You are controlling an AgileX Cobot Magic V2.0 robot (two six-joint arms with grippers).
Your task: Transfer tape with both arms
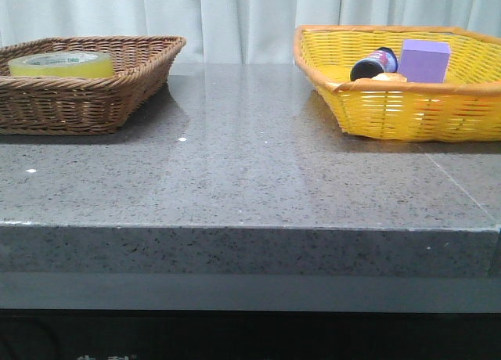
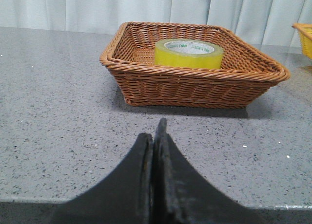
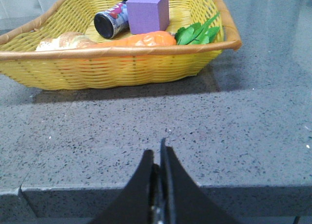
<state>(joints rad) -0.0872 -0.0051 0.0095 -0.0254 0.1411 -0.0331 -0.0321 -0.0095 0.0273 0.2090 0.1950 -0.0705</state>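
We see the left tool (image 2: 155, 136) with its jaws pressed together, gripping nothing, poised over the near edge of the grey surface (image 2: 58, 117). Straight ahead of it, well apart, sits the brown wicker basket (image 2: 146, 83), and the tape (image 2: 189, 53) lies flat inside it. Our right tool (image 3: 160, 156) is likewise closed and empty. Beyond it stands the yellow basket (image 3: 122, 68), in which we make out a purple block (image 3: 148, 11), a dark bottle (image 3: 109, 23), a carrot (image 3: 139, 40) and green leaves (image 3: 197, 33).
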